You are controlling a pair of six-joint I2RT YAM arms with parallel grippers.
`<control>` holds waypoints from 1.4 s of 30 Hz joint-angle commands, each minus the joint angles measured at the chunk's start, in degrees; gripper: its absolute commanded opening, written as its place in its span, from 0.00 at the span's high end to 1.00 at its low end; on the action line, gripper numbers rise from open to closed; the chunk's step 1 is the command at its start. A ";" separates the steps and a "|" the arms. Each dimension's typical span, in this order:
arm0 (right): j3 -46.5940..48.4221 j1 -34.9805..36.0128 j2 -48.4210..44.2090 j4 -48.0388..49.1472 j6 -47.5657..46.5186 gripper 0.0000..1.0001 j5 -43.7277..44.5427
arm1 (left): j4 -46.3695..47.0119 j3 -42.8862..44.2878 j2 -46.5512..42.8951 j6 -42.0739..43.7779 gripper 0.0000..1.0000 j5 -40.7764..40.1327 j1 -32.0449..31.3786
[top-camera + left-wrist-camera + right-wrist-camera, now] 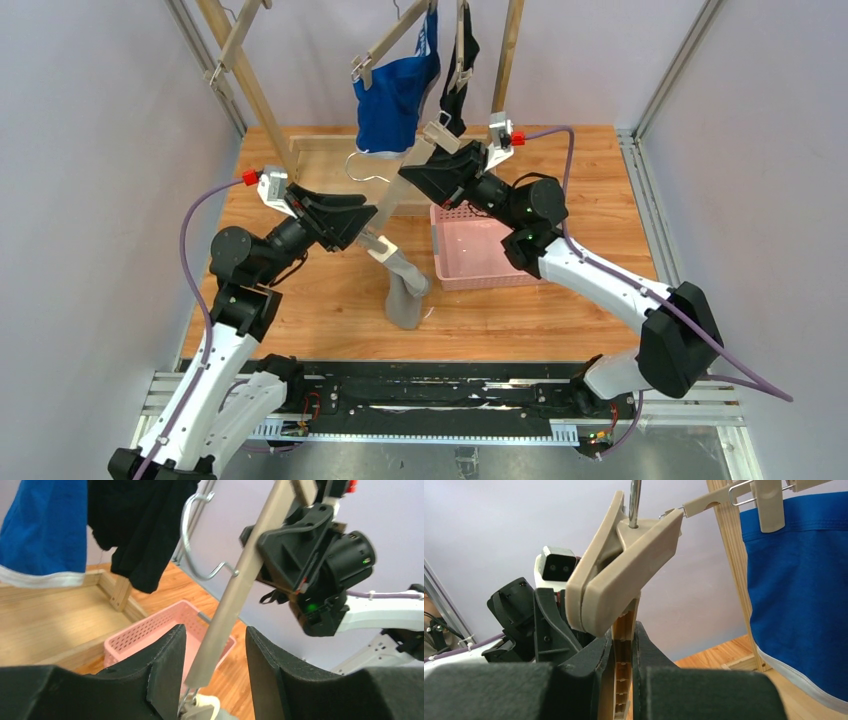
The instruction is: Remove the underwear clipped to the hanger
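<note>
- Grip, right: the right gripper (pixel 428 168) is clamped on the upper part of the beige hanger (pixel 397 203); the right wrist view shows the ribbed bar pinched between both fingers
- Grip, left: the left gripper (pixel 212 675) has its fingers apart, straddling the hanger's lower end; the bar runs through the gap, and I cannot tell if it touches the pads
- Hanger is tilted, high end toward the far edge, low end over the counter (pixel 320 300) centre
- The light grey briefs (pixel 405 295) hang from the low-end clip, reaching down toward the counter near the middle
- The blue briefs (pixel 392 105) and black briefs (pixel 455 85) hang clipped at the wooden rack (pixel 250 90), far edge, centre
- The pink basket (pixel 480 255) sits right of centre, just beside the grey pair
</note>
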 commanded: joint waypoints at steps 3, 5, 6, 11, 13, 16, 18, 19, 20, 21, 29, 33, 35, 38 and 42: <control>0.05 0.18 -3.53 4.62 0.36 0.99 -0.23 | -11.38 -0.31 -3.37 8.29 0.43 -5.02 -0.37; -0.19 0.21 -4.32 4.18 -0.17 0.99 -0.13 | -11.11 -1.69 -5.09 8.51 0.39 -5.07 -0.32; -0.22 0.18 -4.82 3.66 -0.53 0.99 -0.08 | -10.54 -2.40 -5.77 8.37 0.38 -4.62 -0.32; -0.56 0.25 -6.73 2.73 -0.91 0.99 -0.23 | -5.25 -5.81 -8.27 6.52 0.26 -0.48 -0.36; -0.90 0.21 -7.58 2.66 -0.98 0.99 -0.17 | -2.92 -7.05 -8.84 5.30 0.22 1.01 -0.37; -1.10 0.21 -8.46 2.56 -1.08 0.99 -0.18 | 2.17 -8.59 -8.80 2.76 0.20 4.27 -0.34; -1.07 0.19 -8.67 2.77 -0.96 0.99 -0.37 | 6.78 -9.67 -8.35 0.66 0.19 6.54 -0.36; -1.04 0.19 -8.74 3.00 -0.78 0.99 -0.53 | 8.70 -10.18 -7.92 -0.40 0.19 7.34 -0.37; -0.98 0.22 -8.69 3.19 -0.66 0.99 -0.67 | 10.66 -10.57 -7.53 -1.44 0.19 7.91 -0.37; -0.89 0.23 -8.68 3.32 -0.52 0.99 -0.66 | 12.35 -10.94 -7.13 -2.34 0.19 8.21 -0.37; -1.01 0.25 -8.33 3.48 0.25 0.99 -0.64 | 27.33 -13.20 -3.52 -9.28 0.59 10.83 -0.37; -0.83 0.20 -8.26 3.33 0.25 0.99 -0.51 | 29.15 -12.42 -0.39 -11.83 0.94 13.59 -0.34; -0.64 0.25 -8.37 3.16 0.16 0.99 -0.60 | 30.16 -12.64 0.77 -13.14 0.99 14.30 -0.36; -0.41 0.25 -8.52 2.42 -0.23 0.99 -0.53 | 32.72 -13.22 1.45 -14.71 1.00 14.66 -0.37; -0.40 0.23 -8.59 2.26 -0.52 0.99 -0.77 | 32.78 -12.30 1.16 -15.69 0.58 16.61 -0.37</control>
